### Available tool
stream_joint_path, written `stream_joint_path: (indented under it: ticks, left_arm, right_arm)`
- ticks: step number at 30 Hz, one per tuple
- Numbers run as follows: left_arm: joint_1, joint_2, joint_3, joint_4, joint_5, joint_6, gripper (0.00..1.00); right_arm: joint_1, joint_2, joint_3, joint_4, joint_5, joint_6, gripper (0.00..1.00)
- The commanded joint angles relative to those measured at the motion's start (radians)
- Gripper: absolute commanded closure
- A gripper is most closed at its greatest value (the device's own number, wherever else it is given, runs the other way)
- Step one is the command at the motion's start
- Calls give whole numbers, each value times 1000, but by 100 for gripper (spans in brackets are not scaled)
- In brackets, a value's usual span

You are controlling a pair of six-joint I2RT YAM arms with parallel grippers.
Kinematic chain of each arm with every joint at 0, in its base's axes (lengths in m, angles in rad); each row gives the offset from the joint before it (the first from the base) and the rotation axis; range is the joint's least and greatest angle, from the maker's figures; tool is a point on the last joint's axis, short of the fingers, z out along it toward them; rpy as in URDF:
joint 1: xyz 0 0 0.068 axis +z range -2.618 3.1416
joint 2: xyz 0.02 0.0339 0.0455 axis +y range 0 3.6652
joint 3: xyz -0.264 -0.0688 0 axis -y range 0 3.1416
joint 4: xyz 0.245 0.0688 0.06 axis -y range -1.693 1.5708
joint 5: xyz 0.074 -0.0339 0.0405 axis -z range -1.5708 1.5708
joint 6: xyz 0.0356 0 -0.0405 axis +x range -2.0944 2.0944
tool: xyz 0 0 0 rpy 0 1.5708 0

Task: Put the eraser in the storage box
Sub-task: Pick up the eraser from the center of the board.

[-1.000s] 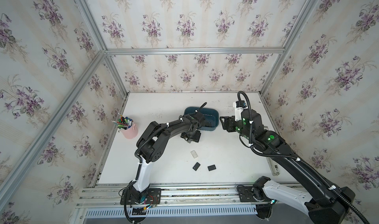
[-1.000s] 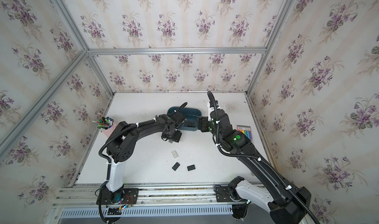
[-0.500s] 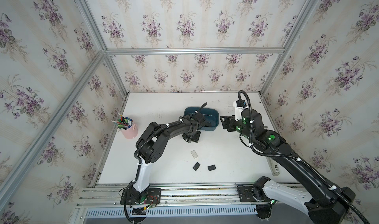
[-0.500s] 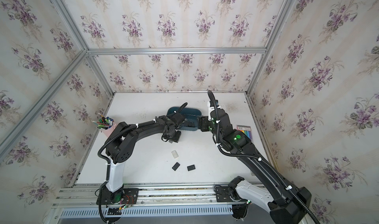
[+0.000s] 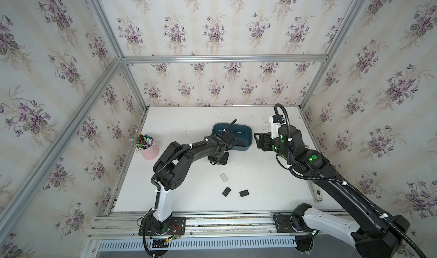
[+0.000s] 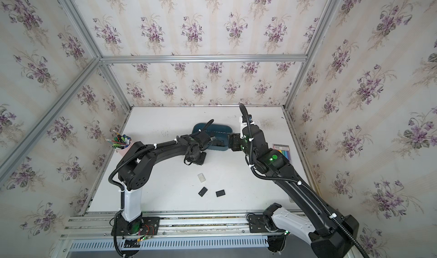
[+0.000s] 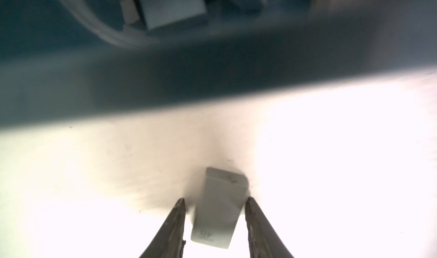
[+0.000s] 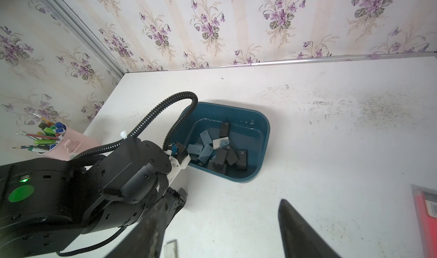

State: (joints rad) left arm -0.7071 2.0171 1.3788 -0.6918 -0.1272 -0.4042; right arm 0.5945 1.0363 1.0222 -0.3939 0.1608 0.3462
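On the white desk [image 5: 189, 126], the storage box [image 8: 264, 138] is set toward the far edge and is already part-filled with other erasers [image 8: 218, 156]. The right tool [image 8: 223, 201] is held open and empty just beside the box's right end. The left tool [image 7: 214, 199] is lowered to the desk by the box's near wall. Its jaws are set either side of the eraser [image 7: 218, 207], which lies outside the box. Whether a firm hold is made cannot be told. The eraser appears skewed between the jaws, so it may be twisted or squeezed out. With the wall so near, the box may be struck on lifting.
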Motion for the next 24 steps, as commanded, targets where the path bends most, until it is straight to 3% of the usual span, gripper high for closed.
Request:
stream_joint_path:
  ticks: [1, 7, 17, 24]
  left_arm:
    - [1, 15, -18, -129, -34, -1, 63]
    - [1, 34, -6, -127, -27, -3, 66]
    - [0, 22, 11, -133, -16, -13, 85]
    - [-8, -68, 24, -161, -48, -28, 90]
  right_arm:
    - [0, 1, 5, 0, 7, 13, 27]
    - [0, -3, 3, 0, 4, 16, 27]
    - [1, -4, -7, 3, 0, 19, 27]
    - [0, -11, -22, 6, -2, 22, 27]
